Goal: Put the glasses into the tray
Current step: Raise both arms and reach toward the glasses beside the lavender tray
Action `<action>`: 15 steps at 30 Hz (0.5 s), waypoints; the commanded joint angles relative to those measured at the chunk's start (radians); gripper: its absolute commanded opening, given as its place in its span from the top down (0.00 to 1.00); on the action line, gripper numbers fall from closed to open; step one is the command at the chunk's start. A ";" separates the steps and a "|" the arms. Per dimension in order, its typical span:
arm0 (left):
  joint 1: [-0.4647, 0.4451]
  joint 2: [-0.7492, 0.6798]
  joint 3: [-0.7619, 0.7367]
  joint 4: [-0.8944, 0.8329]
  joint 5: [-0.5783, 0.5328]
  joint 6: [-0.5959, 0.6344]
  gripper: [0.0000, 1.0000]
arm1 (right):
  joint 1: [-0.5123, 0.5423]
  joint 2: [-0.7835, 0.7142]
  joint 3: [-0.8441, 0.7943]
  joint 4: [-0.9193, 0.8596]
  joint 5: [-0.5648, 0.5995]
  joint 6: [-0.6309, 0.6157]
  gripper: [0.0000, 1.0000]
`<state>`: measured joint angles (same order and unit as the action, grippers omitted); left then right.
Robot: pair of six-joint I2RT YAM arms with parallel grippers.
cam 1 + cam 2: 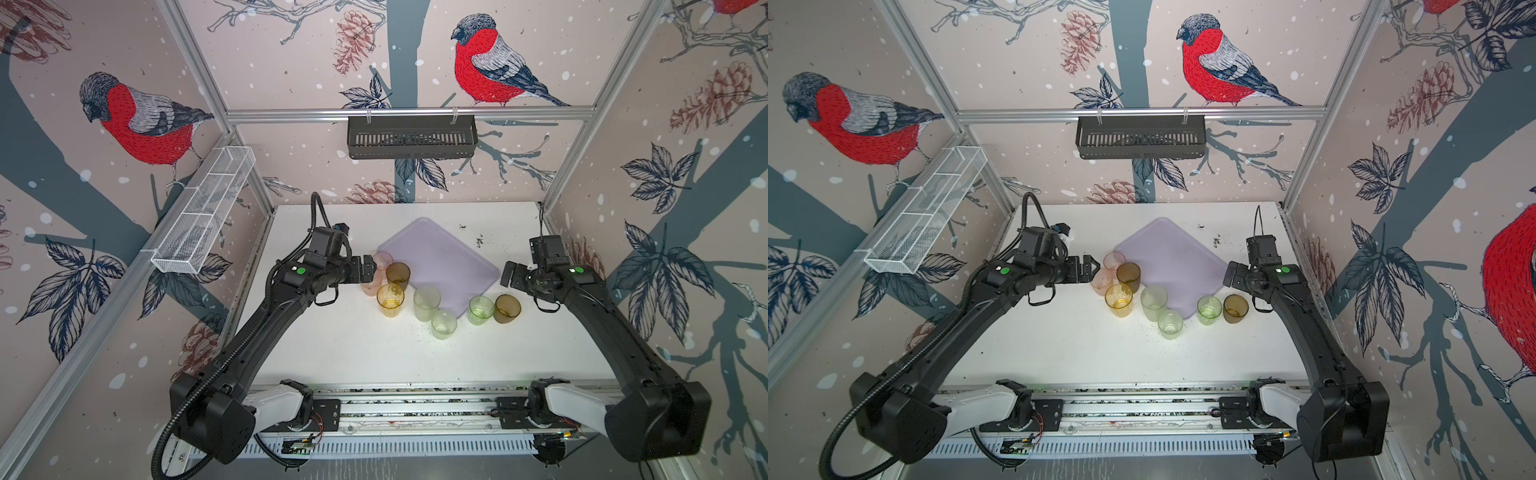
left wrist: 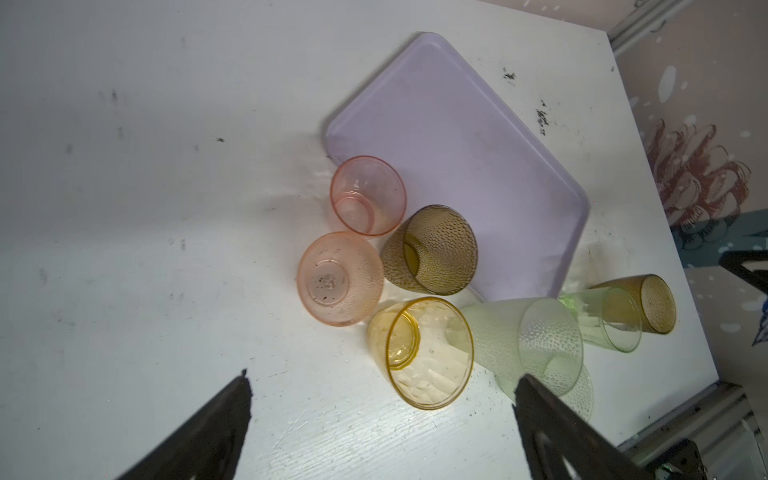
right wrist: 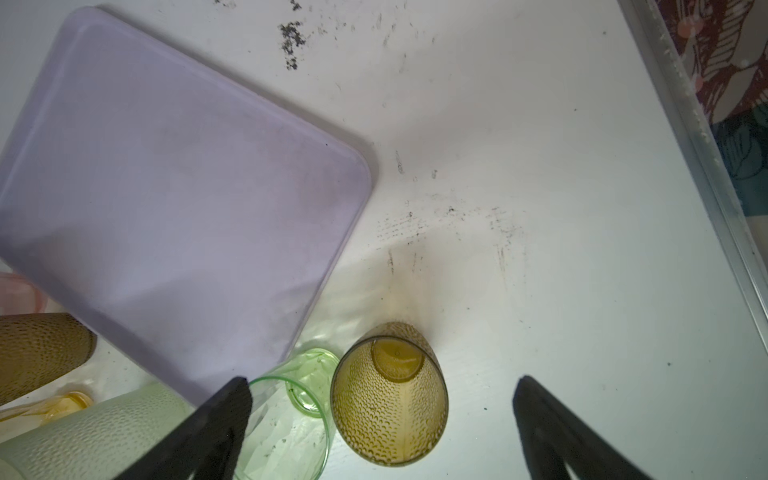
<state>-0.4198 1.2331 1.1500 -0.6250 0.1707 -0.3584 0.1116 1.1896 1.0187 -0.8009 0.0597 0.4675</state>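
The left gripper (image 1: 369, 269) is pictured with its jaws spread wide and nothing held between them, poised just beside the two pink tumblers (image 1: 382, 261). Close by, a brown tumbler (image 1: 398, 272), an amber-yellow tumbler (image 1: 390, 298) and two frosted tumblers (image 1: 427, 302) are grouped on the white table (image 1: 353, 353). The right gripper (image 1: 508, 274) is likewise held spread and empty, near a second brown tumbler (image 3: 390, 395) and a green tumbler (image 1: 481, 309). All eight are stood upright on the table, lined along the near edges of the lilac tray (image 1: 440, 249) and outside it.
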 commanded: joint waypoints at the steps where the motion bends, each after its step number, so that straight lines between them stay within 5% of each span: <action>1: -0.062 0.027 0.046 0.014 0.040 0.040 0.02 | -0.009 0.017 0.002 -0.069 0.025 -0.007 0.00; 15: -0.245 0.116 0.128 0.148 0.081 0.047 0.02 | -0.041 0.021 -0.085 -0.036 -0.016 0.030 0.09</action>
<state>-0.6537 1.3354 1.2587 -0.5270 0.2306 -0.3332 0.0750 1.2205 0.9440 -0.8463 0.0681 0.4686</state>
